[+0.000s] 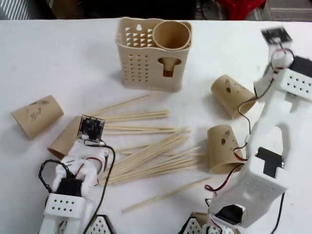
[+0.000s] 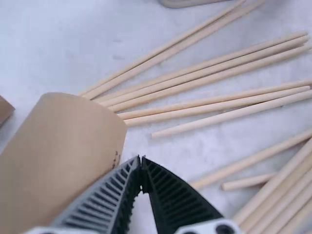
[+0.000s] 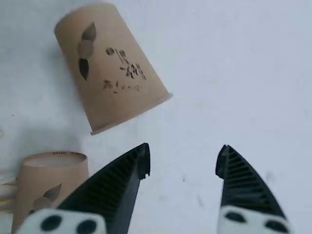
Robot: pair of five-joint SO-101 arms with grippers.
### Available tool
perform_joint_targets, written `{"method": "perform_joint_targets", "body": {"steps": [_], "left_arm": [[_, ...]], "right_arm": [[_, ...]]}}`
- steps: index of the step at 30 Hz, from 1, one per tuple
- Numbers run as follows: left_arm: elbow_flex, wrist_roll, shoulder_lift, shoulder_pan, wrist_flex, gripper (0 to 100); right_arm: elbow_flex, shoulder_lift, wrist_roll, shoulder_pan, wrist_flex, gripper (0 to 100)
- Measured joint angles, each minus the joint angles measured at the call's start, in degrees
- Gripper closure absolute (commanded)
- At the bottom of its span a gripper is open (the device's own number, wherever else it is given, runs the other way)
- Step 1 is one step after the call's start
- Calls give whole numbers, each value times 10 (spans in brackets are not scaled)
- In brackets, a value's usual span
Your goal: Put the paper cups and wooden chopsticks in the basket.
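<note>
The beige basket (image 1: 146, 58) stands at the back of the table with one paper cup (image 1: 170, 34) upright inside it. Wooden chopsticks (image 1: 146, 151) lie scattered mid-table. My left gripper (image 2: 140, 165) is shut and empty, its tips beside a cup lying on its side (image 2: 58, 151), with chopsticks (image 2: 214, 97) just beyond. That cup (image 1: 66, 136) sits by the left arm (image 1: 80, 165). My right gripper (image 3: 183, 156) hangs open over bare table, short of a printed cup lying on its side (image 3: 109, 92). A second cup (image 3: 48, 185) lies on its side nearby.
Another cup (image 1: 36, 115) lies at the far left. The right arm (image 1: 273, 122) stands to the right of the printed cup (image 1: 233, 95) and the second cup (image 1: 222, 148). One stray chopstick (image 1: 165, 195) lies near the front. White table (image 1: 58, 58) lies open at the back left.
</note>
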Motion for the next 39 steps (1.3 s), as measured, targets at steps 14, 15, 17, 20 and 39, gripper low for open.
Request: {"method": "perform_joint_targets", "body": {"steps": [14,15,17,20,39], "left_arm": [[0,0,0,0,0,975],[0,0,0,0,0,975],[0,0,0,0,0,975],[0,0,0,0,0,975],[0,0,0,0,0,975]], "right_arm": [[262,-76,-29,0,-127,735],[275,-92,-13,-5,-129,735],[309,-129,30,-18,-149,735],[386,-185,119,-39,-229,734],[615,-223,347,-52,-679,737]]}}
